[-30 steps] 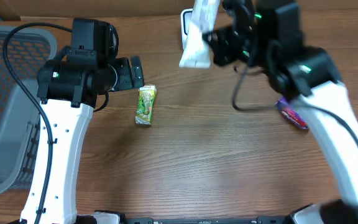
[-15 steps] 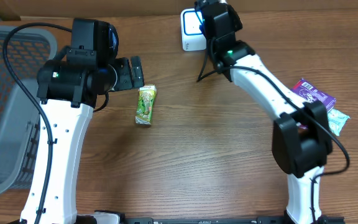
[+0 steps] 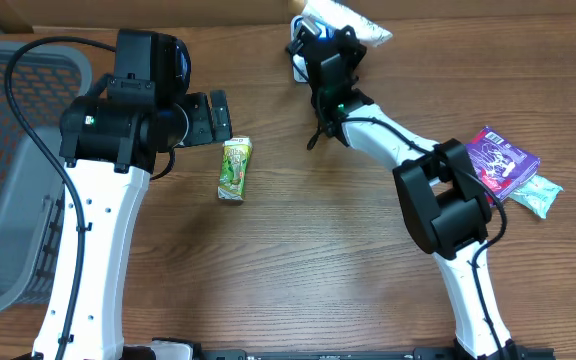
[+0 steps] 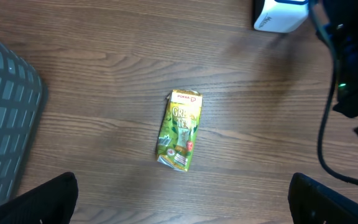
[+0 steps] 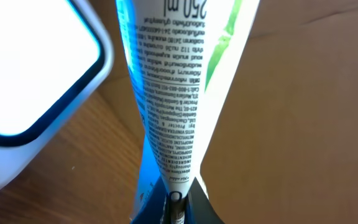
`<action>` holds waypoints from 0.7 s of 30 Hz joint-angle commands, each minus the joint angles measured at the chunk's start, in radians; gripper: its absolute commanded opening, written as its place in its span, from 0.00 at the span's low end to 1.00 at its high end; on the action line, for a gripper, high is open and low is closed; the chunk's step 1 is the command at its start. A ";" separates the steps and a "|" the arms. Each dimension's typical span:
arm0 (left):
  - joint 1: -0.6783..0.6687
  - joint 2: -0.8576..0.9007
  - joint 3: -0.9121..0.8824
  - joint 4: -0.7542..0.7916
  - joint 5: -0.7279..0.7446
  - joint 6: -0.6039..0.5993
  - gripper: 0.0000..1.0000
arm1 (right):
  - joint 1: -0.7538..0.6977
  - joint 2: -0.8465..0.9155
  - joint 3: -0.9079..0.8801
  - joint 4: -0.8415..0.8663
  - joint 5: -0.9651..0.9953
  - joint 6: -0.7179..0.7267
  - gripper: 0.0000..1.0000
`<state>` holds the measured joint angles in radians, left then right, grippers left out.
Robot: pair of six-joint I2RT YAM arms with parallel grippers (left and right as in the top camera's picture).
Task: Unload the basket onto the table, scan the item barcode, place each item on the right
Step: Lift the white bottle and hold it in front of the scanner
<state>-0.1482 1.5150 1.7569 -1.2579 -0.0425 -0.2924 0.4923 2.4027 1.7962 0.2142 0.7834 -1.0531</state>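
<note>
In the overhead view, the right gripper (image 3: 320, 38) is seen at 12 o'clock on the table (image 3: 298, 270), clamped on a white pouch (image 3: 356, 24) that is held just above the scanner (image 3: 295, 66), which is mostly hidden by the arm. The left gripper (image 3: 211, 118) is held wide open and empty at 10 o'clock, with a green carton (image 3: 235, 168) lying flat just at its 5 o'clock. A grey basket (image 3: 8, 150) is placed at 9 o'clock, and a purple packet (image 3: 503, 158) and a pale packet (image 3: 534, 192) are seen at 3 o'clock. In the left wrist view, the carton (image 4: 180, 129) is seen flat on the wood near the centre, well apart from the spread fingers (image 4: 48, 199); the basket (image 4: 5, 124) is at 9 o'clock and the scanner (image 4: 281, 15) at 1 o'clock. In the right wrist view, the printed end of the pouch (image 5: 179, 112) is pinched between the closed jaws at 6 o'clock, with the scanner (image 5: 23, 81) close by at 9 o'clock.
</note>
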 commanded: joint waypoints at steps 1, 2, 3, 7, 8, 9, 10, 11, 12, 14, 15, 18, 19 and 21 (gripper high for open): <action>0.004 0.004 0.018 0.001 -0.013 -0.006 1.00 | 0.002 -0.017 0.024 0.020 0.027 -0.022 0.04; 0.004 0.004 0.018 0.001 -0.013 -0.007 1.00 | 0.002 -0.017 0.024 0.020 0.027 -0.023 0.04; 0.004 0.004 0.018 0.001 -0.013 -0.007 1.00 | 0.002 -0.017 0.024 0.020 0.027 -0.023 0.04; 0.004 0.004 0.018 0.001 -0.013 -0.007 1.00 | 0.002 -0.017 0.024 0.016 0.027 -0.023 0.04; 0.004 0.004 0.018 0.001 -0.013 -0.007 1.00 | 0.002 -0.017 0.024 0.016 0.027 -0.023 0.04; 0.004 0.004 0.018 0.001 -0.013 -0.006 1.00 | 0.002 -0.017 0.024 0.016 0.027 -0.023 0.04; 0.004 0.004 0.018 0.001 -0.013 -0.007 1.00 | 0.003 -0.017 0.024 0.016 0.027 -0.023 0.04; 0.004 0.004 0.018 0.001 -0.013 -0.006 1.00 | 0.005 -0.017 0.024 0.016 0.027 -0.023 0.04; 0.004 0.004 0.018 0.001 -0.013 -0.006 1.00 | 0.006 -0.017 0.024 0.016 0.028 -0.022 0.04; 0.004 0.004 0.018 0.001 -0.013 -0.006 1.00 | 0.014 -0.017 0.024 0.016 0.043 -0.023 0.04; 0.004 0.004 0.018 0.001 -0.013 -0.006 1.00 | 0.021 -0.018 0.024 0.017 0.058 -0.023 0.04; 0.004 0.004 0.018 0.001 -0.013 -0.006 1.00 | 0.046 -0.035 0.024 0.016 0.081 -0.017 0.04; 0.004 0.004 0.018 0.001 -0.013 -0.007 0.99 | 0.054 -0.044 0.024 0.015 0.085 -0.018 0.04; 0.004 0.004 0.018 0.001 -0.013 -0.006 1.00 | 0.068 -0.069 0.024 0.011 0.095 -0.016 0.04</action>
<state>-0.1482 1.5150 1.7569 -1.2579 -0.0425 -0.2924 0.5236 2.4119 1.7962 0.2077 0.8326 -1.0790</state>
